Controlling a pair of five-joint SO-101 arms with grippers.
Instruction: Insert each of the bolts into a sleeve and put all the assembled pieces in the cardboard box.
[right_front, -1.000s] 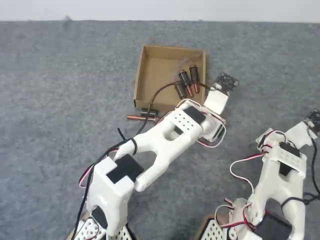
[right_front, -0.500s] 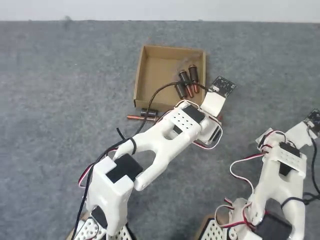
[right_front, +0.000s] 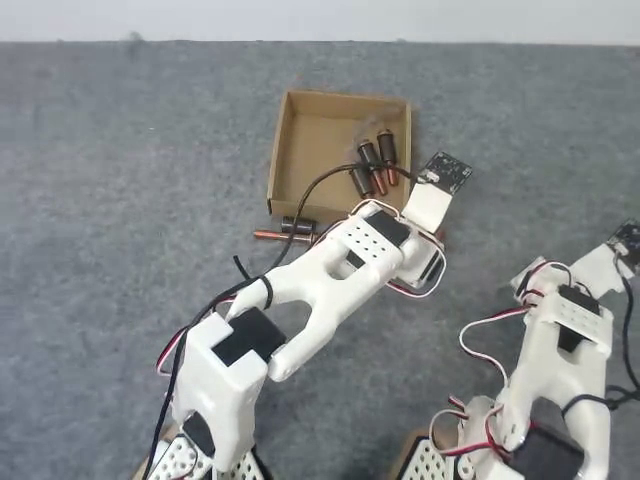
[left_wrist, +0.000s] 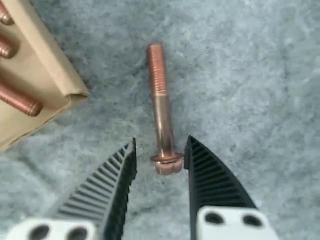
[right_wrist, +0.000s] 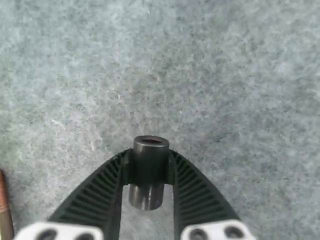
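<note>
A bare copper bolt (left_wrist: 160, 102) lies on the grey carpet just off a corner of the cardboard box (left_wrist: 30, 95). My left gripper (left_wrist: 160, 150) is open, one finger on each side of the bolt's head, not gripping it. My right gripper (right_wrist: 148, 167) is shut on a black sleeve (right_wrist: 148, 165), held upright above the carpet with its bore facing the camera. In the high view the cardboard box (right_front: 290, 135) holds three assembled pieces (right_front: 374, 165). A loose sleeve and a loose bolt lie on the carpet outside the box's front wall.
The left arm (right_front: 340, 265) stretches from the near edge to the box's near right corner. The right arm (right_front: 565, 350) stands at the lower right. A copper bolt tip (right_wrist: 4, 210) shows at the edge of the right wrist view. Bare carpet lies behind the box.
The left arm's wrist has shifted slightly left, toward the box's corner, then held still. The right arm has not moved.
</note>
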